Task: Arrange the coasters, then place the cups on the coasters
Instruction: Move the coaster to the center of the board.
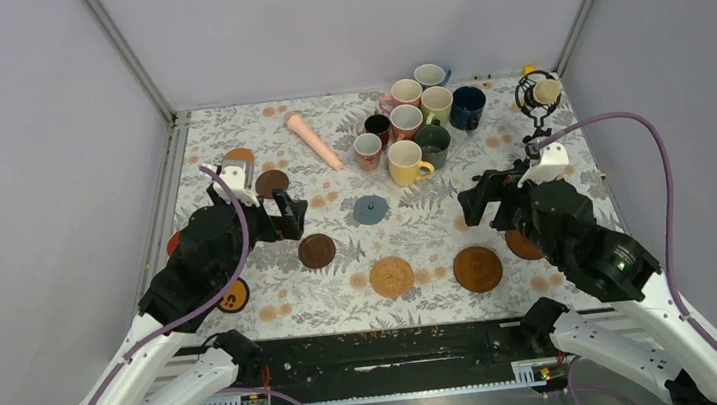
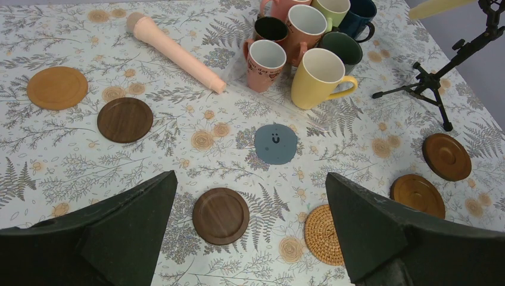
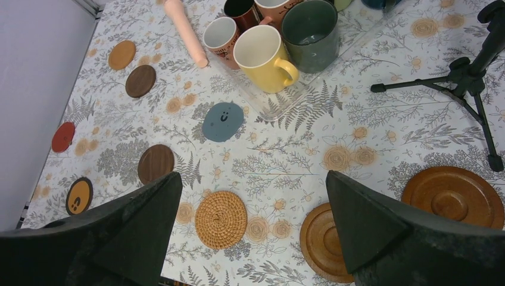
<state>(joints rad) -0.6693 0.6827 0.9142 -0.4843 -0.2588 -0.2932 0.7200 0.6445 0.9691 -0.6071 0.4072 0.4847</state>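
Several coasters lie spread over the floral tablecloth: orange wood (image 1: 239, 156), dark brown (image 1: 272, 182), another dark brown (image 2: 221, 215), grey-blue (image 2: 276, 143), tan woven (image 3: 221, 219), two brown wooden ones (image 3: 321, 241) (image 3: 455, 196), red (image 3: 62, 136), and yellow with a black rim (image 3: 78, 196). Several cups (image 1: 416, 116) stand clustered at the back, a yellow cup (image 2: 318, 77) nearest. My left gripper (image 2: 250, 179) hangs open above the dark brown coaster, holding nothing. Over the woven and wooden coasters my right gripper (image 3: 253, 175) is open and empty.
A long pink tapered stick (image 1: 314, 140) lies left of the cups. A small black tripod microphone (image 1: 537, 103) stands at the back right. Grey walls enclose the table on three sides.
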